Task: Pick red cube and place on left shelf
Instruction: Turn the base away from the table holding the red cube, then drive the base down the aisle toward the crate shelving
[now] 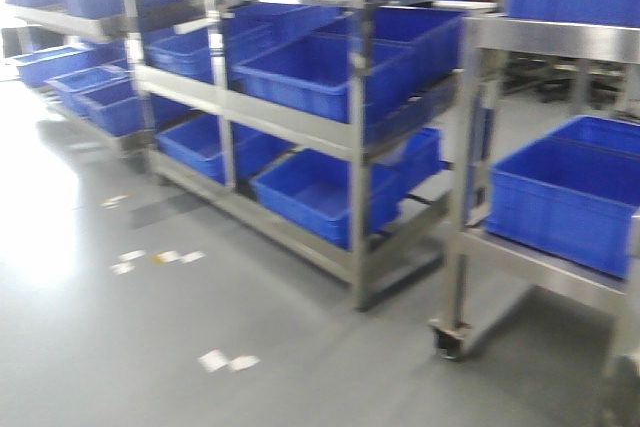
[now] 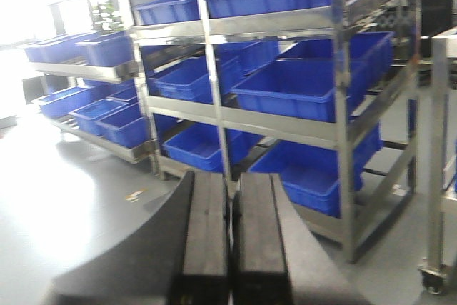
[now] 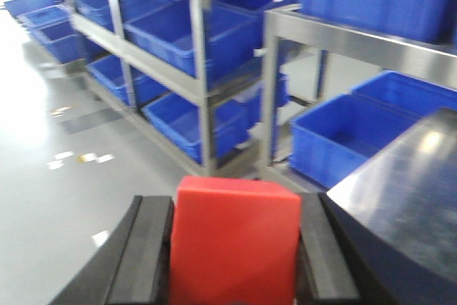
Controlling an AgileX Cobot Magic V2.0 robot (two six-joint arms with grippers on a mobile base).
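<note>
**Front view:** three steel racks loaded with blue crates. Too blurred to count crates or read any writing. White scraps on grey floor.

**Left wrist:** left fingers clenched together, nothing between.

**Right wrist:** one red cube grasped between two right fingers, racks beyond. Flat face toward camera, sides square to fingers, no long axis evident.

A warehouse stockroom, shown by rows of steel racks holding blue plastic crates.
</note>
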